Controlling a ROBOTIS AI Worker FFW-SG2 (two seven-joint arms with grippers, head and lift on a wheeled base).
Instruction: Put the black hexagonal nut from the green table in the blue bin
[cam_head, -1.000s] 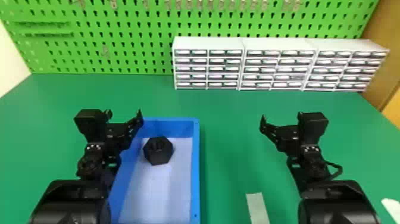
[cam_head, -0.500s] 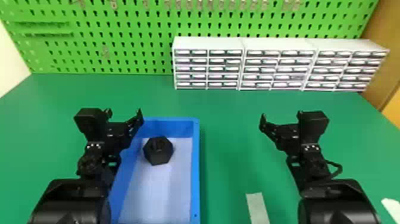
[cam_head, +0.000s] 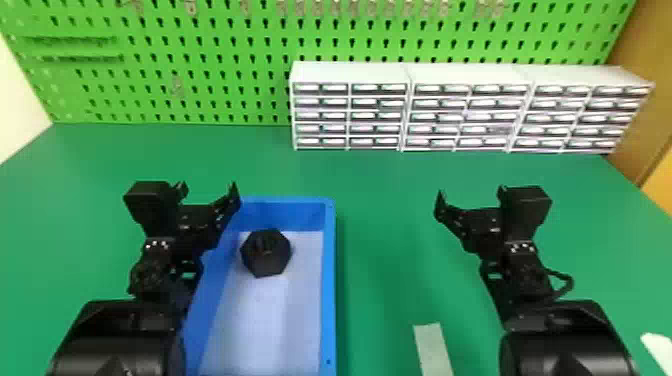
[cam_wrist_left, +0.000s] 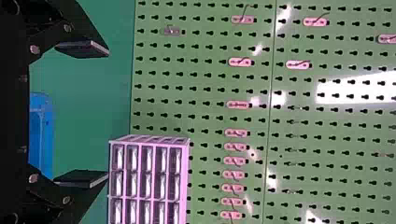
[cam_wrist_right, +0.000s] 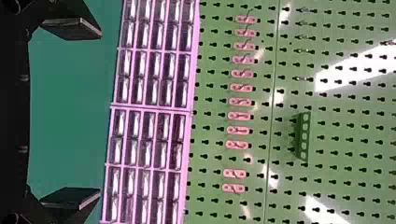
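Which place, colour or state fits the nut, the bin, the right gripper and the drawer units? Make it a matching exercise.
1. Black hexagonal nut
2. Bin
3. Right gripper
4. Drawer units

A. Open, empty
B. In front of the pegboard
C. Inside the bin
D. Blue

Pairs: 1-C, 2-D, 3-A, 4-B

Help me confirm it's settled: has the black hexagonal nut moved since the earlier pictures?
No, the black hexagonal nut keeps the same spot near the far wall of the blue bin.

one nut (cam_head: 272, 260), one bin (cam_head: 328, 300), three drawer cabinets (cam_head: 467, 110)
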